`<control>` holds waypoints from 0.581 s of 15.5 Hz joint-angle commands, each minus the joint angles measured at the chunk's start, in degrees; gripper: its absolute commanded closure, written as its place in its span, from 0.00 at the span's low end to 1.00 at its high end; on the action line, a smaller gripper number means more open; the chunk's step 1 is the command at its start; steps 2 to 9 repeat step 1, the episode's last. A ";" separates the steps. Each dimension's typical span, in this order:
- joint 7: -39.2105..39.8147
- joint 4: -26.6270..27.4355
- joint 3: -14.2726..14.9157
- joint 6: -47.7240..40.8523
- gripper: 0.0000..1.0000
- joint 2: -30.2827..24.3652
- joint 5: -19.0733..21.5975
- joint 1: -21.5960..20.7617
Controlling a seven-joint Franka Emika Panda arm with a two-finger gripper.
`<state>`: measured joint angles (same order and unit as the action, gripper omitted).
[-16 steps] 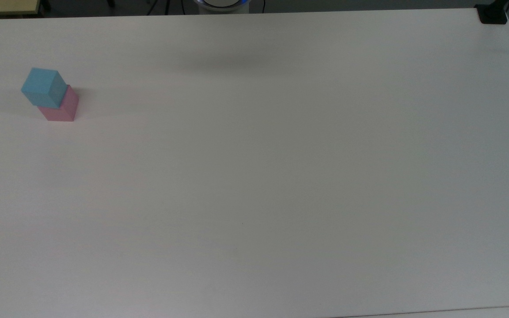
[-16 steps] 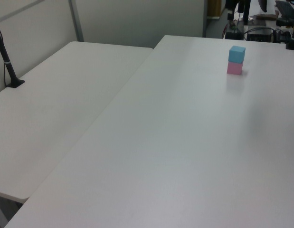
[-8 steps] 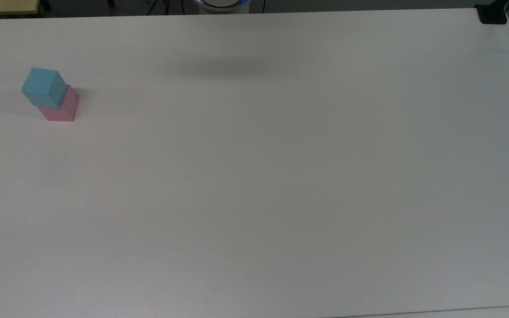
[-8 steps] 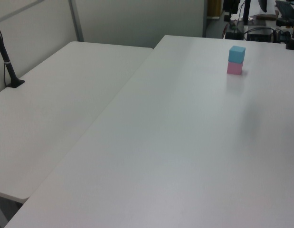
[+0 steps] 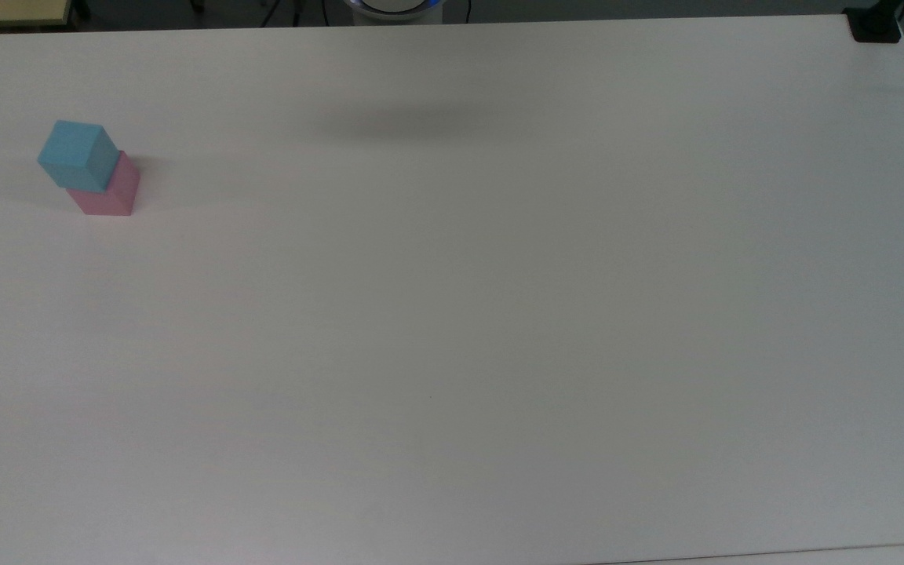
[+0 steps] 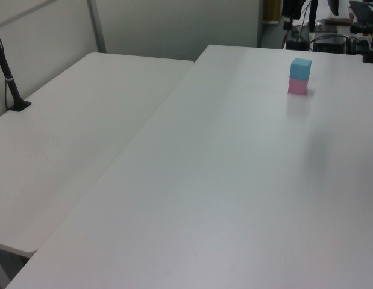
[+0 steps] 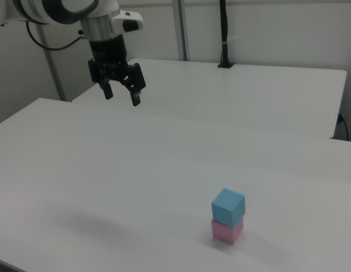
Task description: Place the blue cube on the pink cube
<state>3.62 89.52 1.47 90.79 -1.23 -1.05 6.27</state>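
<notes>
blue cube [image 7: 228,206] matte, stacked on pink cube [image 7: 227,231] | gripper [image 7: 122,97] high above bench [image 7: 107,170], well apart | fingers [image 7: 136,97] spread, empty

White table [image 5: 499,314] spans nearly the whole top view, plain and matte, with a soft grey shadow [image 5: 413,122] near its far edge. Second white table [image 6: 72,138] stands just beside it, on the left view's left, with a narrow seam between them; a black post [image 6: 6,69] on a black foot stands by its wall-side edge, cable strapped to it. Black clamp block [image 5: 874,30] at the top view's upper right corner; grey partition wall [image 7: 277,28] with metal uprights behind the tables in the right view.
</notes>
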 commanded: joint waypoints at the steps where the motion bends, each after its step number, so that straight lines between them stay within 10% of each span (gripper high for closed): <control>1: 1.04 0.92 0.20 1.06 0.00 -0.62 0.00 0.06; 9: 1.04 0.92 0.20 1.06 0.00 -0.62 0.00 0.06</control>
